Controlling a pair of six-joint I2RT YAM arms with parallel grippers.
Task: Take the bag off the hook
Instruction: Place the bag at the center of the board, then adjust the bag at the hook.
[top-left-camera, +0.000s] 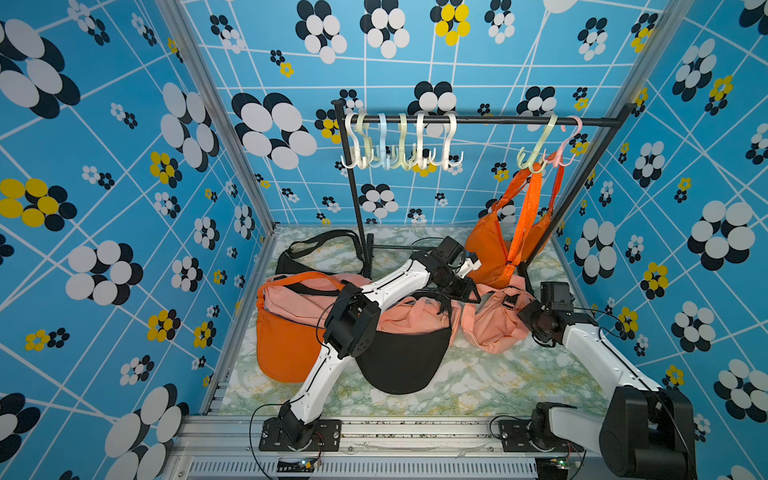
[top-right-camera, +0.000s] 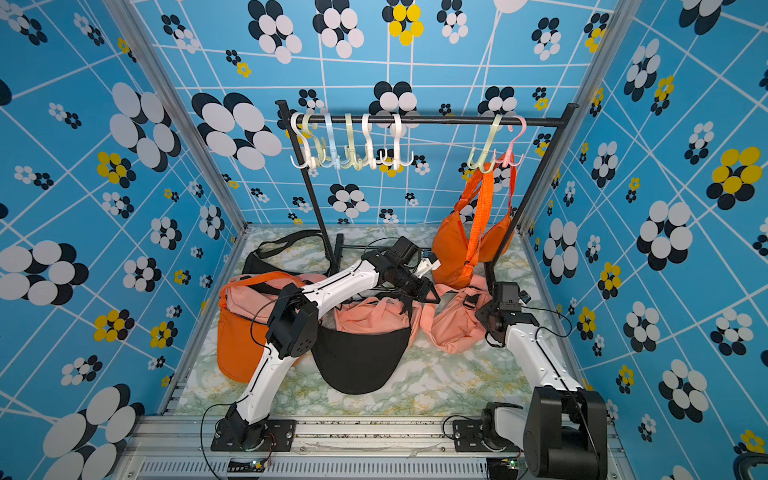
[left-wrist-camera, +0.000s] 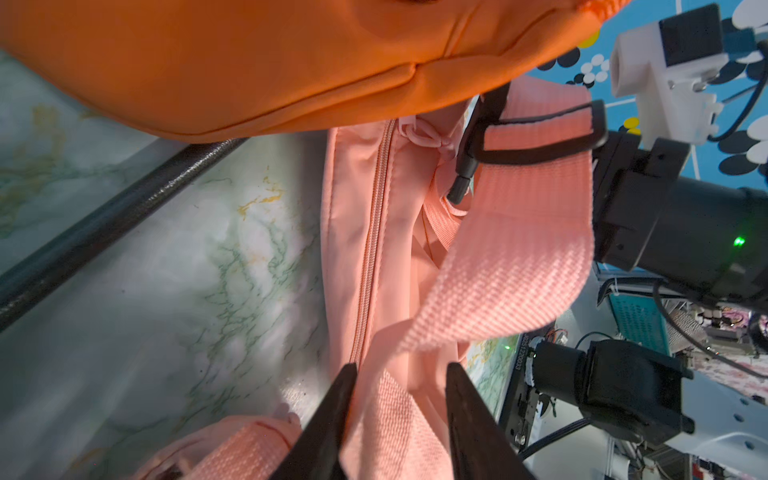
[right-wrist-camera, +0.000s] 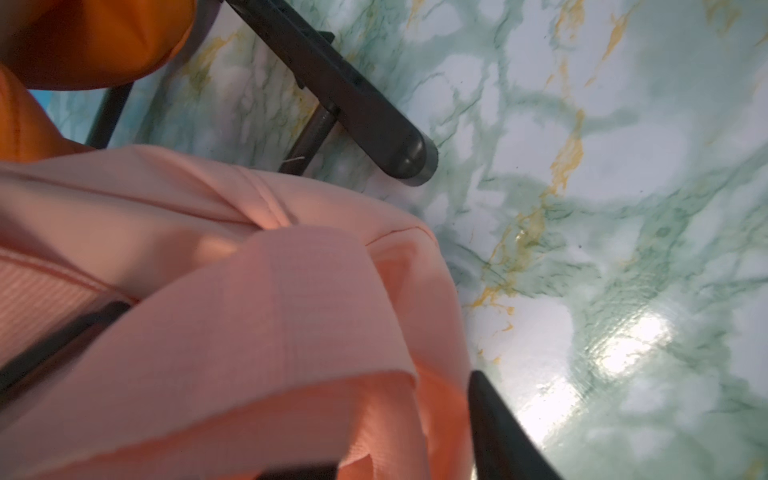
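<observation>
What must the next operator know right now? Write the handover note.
Left end effector: jaws apart, straddling the pink bag's strap on the table.
Right end effector: jaws apart, over the same bag's fabric.
Orange bag: hangs by straps from the green hook and pink hook at the rail's right end.
Done: pink bag is off the rail, lying beside other bags; the left hooks are bare.
Left: unhook the orange bag.

An orange bag (top-left-camera: 484, 245) hangs by its strap from a pale green hook (top-left-camera: 540, 143) on the rail (top-left-camera: 478, 120).
</observation>
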